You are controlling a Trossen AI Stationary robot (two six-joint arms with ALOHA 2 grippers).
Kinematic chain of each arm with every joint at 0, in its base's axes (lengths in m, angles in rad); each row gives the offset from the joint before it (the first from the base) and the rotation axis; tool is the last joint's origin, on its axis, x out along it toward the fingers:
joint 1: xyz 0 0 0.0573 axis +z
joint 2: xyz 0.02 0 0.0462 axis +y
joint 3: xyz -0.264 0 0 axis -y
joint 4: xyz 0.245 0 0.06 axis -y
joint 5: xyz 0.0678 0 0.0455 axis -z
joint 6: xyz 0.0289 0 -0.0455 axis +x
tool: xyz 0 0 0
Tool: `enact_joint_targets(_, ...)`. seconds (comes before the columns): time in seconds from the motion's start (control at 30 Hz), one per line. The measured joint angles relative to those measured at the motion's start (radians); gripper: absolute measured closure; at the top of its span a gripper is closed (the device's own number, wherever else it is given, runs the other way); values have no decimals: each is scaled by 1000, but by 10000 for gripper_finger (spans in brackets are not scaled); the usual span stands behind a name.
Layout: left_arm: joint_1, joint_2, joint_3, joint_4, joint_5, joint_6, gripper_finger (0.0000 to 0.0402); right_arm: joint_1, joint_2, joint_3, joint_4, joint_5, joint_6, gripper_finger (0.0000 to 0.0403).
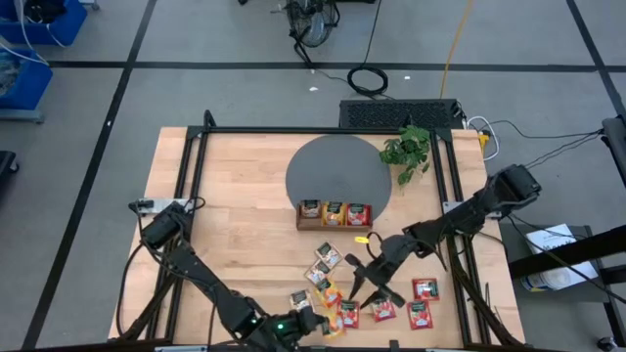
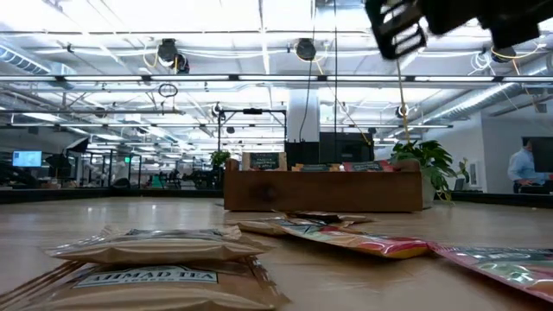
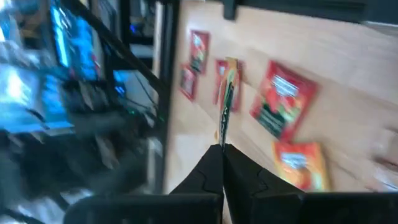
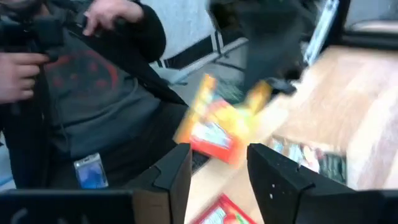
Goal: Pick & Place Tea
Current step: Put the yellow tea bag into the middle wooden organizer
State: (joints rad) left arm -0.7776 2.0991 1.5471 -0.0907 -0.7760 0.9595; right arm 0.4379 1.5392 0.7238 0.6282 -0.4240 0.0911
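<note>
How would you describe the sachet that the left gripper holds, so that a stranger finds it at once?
Start at the wooden tray in the middle of the table and go down to the loose sachets near the front edge. There the left gripper is shut on an orange-yellow sachet, pinched by one end. Unlike the red sachets lying flat, it stands edge-on.
</note>
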Motion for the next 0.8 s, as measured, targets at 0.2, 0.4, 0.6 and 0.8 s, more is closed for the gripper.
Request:
enact_joint_targets(0.2, 13, 0, 0, 97, 74, 186, 395, -50, 12, 0, -10, -150, 101, 245)
enact_joint_targets(0.4, 90, 0, 0, 177, 216, 273, 396, -91, 31, 0, -11, -286, 186, 238)
enact_joint_targets(0.6, 150, 2, 0, 197, 282, 323, 396, -117, 59, 0, -19, -288, 242, 239)
enact_joint_targets(0.8, 184, 2, 0, 196, 306, 388, 397, -139, 100, 0, -27, -354, 269, 237)
